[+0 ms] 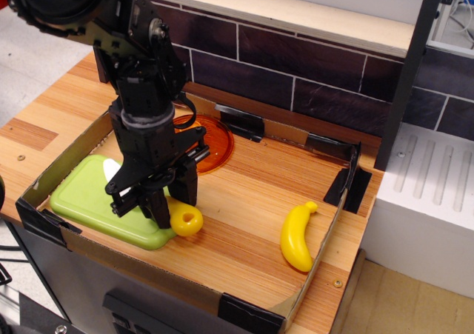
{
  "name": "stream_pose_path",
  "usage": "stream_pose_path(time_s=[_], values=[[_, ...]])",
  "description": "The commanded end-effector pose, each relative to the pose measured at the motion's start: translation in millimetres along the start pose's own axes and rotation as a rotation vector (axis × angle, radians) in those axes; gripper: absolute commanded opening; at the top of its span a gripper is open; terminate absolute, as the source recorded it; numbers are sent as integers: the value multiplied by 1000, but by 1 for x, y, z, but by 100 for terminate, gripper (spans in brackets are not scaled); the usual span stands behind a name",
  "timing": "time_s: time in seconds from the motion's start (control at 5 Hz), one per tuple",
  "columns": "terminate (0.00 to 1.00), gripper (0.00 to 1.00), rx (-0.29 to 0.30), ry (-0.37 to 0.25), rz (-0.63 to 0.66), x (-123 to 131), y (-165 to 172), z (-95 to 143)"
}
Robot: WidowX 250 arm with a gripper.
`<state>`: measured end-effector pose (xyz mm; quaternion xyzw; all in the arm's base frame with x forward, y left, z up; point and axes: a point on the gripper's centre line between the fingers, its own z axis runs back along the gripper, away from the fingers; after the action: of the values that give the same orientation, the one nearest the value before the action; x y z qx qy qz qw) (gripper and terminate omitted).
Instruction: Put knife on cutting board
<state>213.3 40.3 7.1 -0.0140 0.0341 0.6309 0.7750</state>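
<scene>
Looks like a robotics lab set up as a pretend kitchen, not a real one. The wooden plank desk (244, 245) has a low cardboard fence with black tape at the corners (337, 223) around it, backed by a dark purple tiled wall panel (311, 75). The stuff inside is all toys: a yellow plastic banana (296, 238), a round orange translucent lid (211, 141), a light-green plastic cutting board (85, 197). A white ribbed drainer-like surface (429, 178) sits off to the side.
</scene>
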Motion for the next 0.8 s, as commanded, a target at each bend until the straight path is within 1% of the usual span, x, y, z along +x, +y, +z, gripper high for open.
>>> stream_pose_path(time_s=[0.0,0.2,0.4,0.6], values=[[0,100,18,-13,-74,11,5,9],[0,100,26,26,-60,13,9,28],[0,100,5,33,-72,12,12,59],[0,100,-16,65,-94,6,9,87]])
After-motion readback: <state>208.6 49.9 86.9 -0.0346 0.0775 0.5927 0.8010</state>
